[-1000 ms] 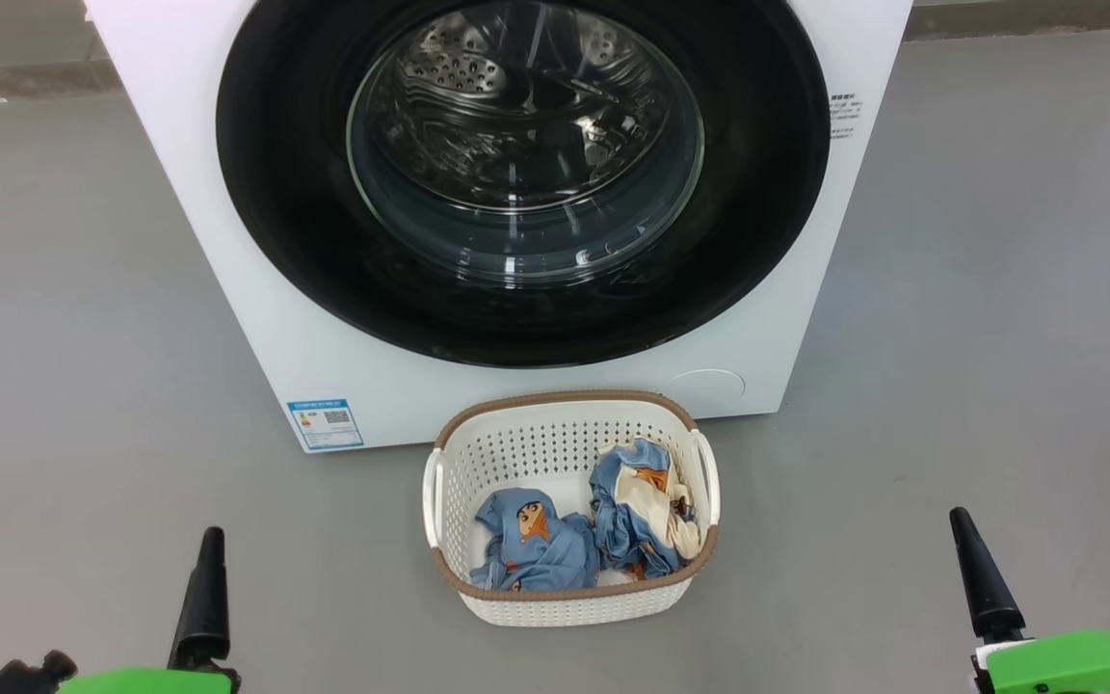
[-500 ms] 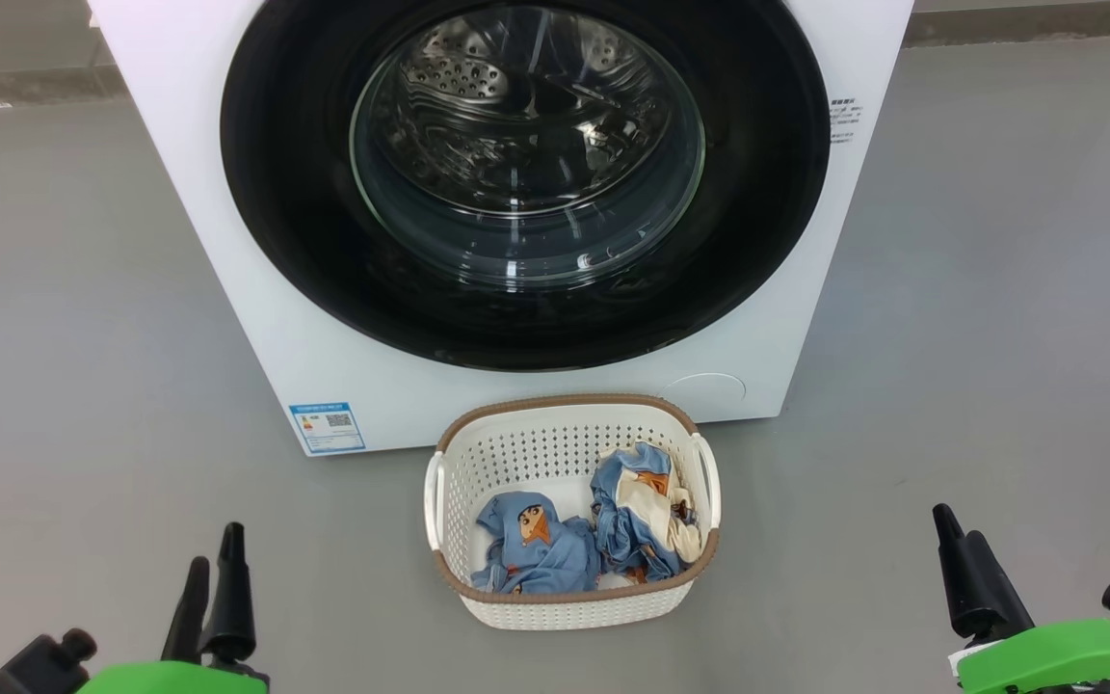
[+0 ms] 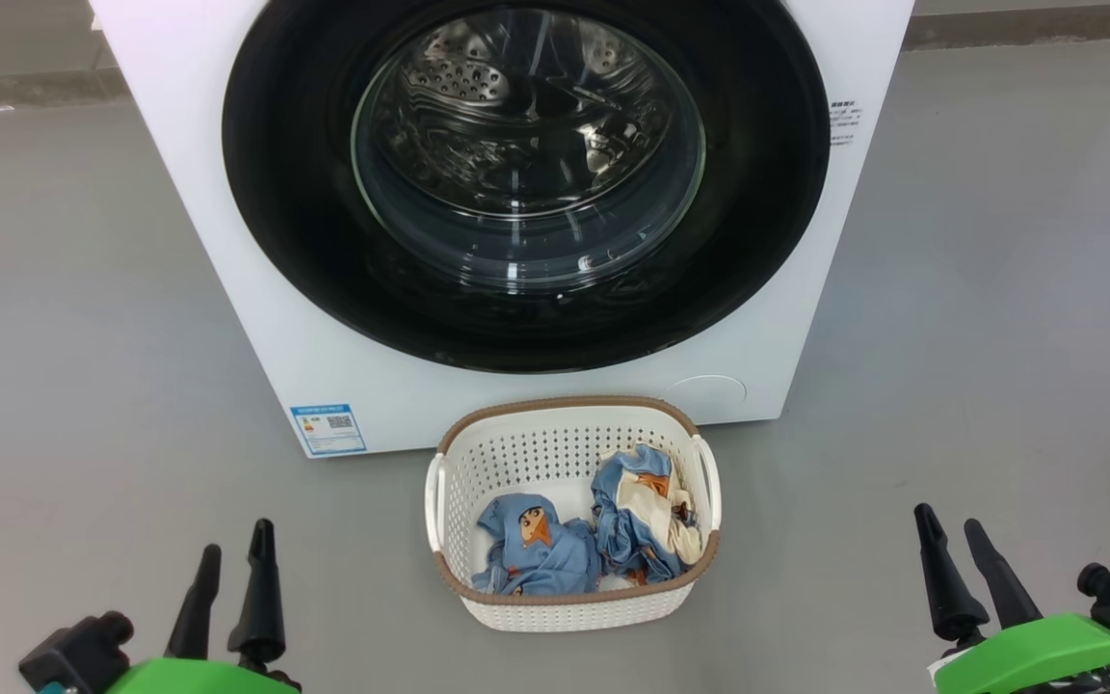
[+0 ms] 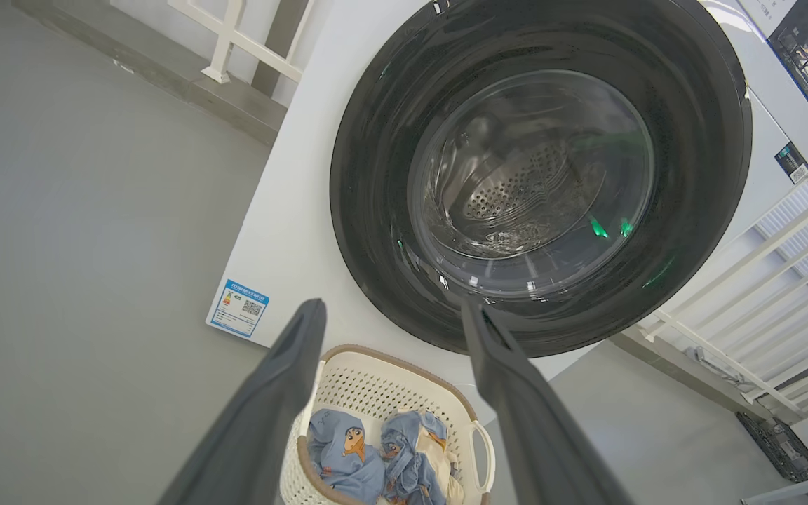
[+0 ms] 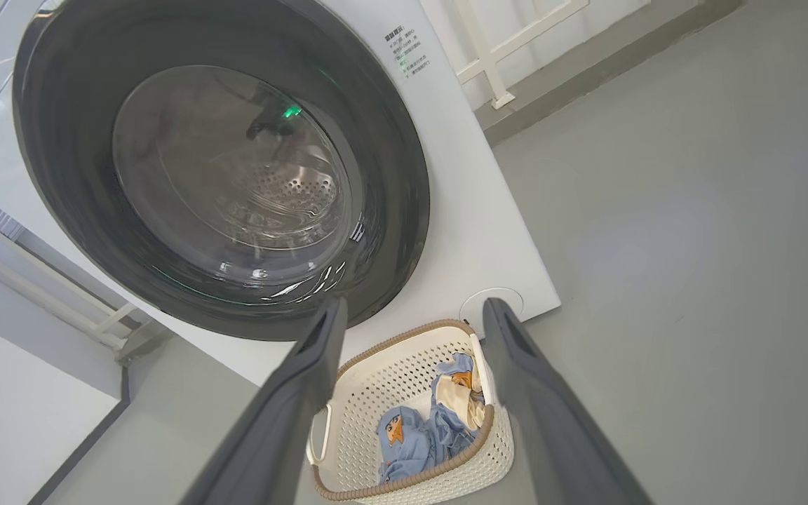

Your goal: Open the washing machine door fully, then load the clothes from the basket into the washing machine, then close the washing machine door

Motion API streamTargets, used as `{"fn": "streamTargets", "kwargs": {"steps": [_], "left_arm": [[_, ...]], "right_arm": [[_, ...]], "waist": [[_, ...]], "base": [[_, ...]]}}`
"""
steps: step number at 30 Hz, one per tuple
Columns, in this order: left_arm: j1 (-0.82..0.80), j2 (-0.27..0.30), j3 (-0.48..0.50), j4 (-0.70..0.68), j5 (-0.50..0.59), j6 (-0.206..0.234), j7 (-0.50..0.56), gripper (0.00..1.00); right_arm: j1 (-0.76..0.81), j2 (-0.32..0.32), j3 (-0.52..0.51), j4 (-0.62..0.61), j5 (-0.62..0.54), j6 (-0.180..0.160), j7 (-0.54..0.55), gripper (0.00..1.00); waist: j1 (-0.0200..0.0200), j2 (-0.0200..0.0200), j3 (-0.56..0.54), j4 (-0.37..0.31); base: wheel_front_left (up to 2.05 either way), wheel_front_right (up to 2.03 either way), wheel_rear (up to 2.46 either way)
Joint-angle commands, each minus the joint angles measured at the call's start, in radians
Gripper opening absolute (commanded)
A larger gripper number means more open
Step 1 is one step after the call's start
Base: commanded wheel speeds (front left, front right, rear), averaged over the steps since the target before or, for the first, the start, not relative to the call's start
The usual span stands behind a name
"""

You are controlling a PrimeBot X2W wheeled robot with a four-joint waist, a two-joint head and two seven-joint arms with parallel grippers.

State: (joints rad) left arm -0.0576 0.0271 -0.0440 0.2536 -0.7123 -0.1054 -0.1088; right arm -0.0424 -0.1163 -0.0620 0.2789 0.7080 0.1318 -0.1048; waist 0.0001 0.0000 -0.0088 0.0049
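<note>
washing machine [image 3: 295, 337]: white front-loader standing on the grey floor [image 3: 83, 386], at 12 o'clock from the basket.
washing machine door [image 3: 526, 173]: shut, flat against the front; steel drum [image 3: 478, 77] seen through the glass bowl.
basket [image 3: 565, 401]: on the floor just before the machine, at 6 o'clock from the door.
clothes [image 3: 565, 554]: two blue garments side by side inside the basket; the one at 3 o'clock shows cream and orange patches.
left gripper [image 3: 237, 538]: at 8 o'clock from the basket, well apart from it; jaws spread, nothing between them.
right gripper [image 3: 946, 518]: at 4 o'clock from the basket, well apart; jaws spread, nothing held.
energy sticker [image 3: 328, 428]: 7 o'clock from the door, low on the front.
filter cap [image 3: 705, 388]: 5 o'clock from the door.
</note>
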Motion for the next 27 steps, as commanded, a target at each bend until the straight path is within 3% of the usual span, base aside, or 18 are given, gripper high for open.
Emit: {"fn": "streamTargets", "kwargs": {"steps": [1, 27], "left_arm": [[-0.039, 0.014, 0.013, -0.032, 0.044, 0.006, -0.016, 1.00], [-0.046, 0.020, -0.035, 0.008, 0.365, 0.013, -0.093, 1.00]], "right_arm": [[-0.043, -0.018, 0.021, -0.030, -0.049, -0.001, -0.014, 1.00], [-0.045, -0.027, 0.061, -0.054, -0.374, -0.001, -0.050, 1.00]], "waist": [[-0.0001, 0.0000, -0.001, 0.000], [-0.0001, 0.0000, -0.015, 0.006]], "base": [[0.00, 0.00, 0.00], [0.00, 0.00, 0.00]]}}
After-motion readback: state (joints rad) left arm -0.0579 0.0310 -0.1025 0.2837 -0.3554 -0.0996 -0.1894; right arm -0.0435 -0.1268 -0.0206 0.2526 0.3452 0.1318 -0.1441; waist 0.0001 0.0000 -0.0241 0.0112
